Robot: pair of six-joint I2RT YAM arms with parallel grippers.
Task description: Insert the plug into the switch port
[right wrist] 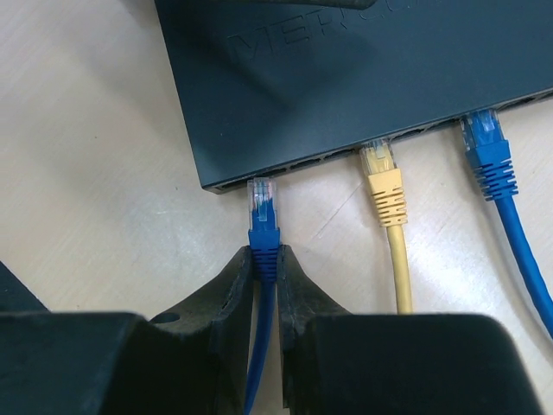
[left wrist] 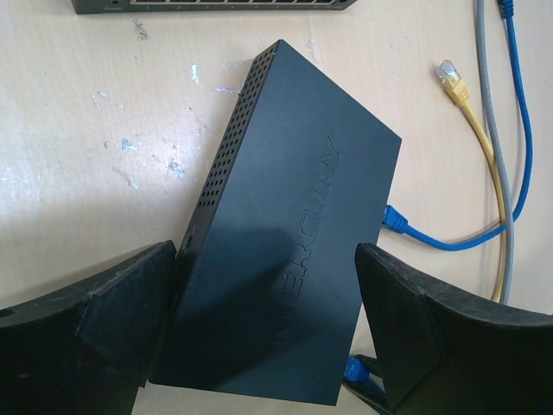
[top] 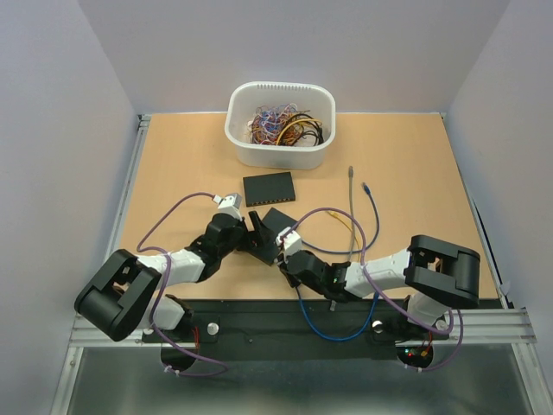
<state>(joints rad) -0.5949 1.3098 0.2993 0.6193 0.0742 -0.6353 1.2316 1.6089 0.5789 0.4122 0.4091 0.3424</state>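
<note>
While perhaps touching switch (right wrist: 363, 78), pinched plug (right wrist: 262, 201).

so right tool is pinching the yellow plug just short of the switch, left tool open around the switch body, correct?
Not quite: the right tool pinches a blue plug, not the yellow one. The right wrist view shows it just short of the switch edge, while the yellow plug sits in a port beside it. The rest holds: the left tool is open around the switch body.

Bright, even light; soft shadows
</note>
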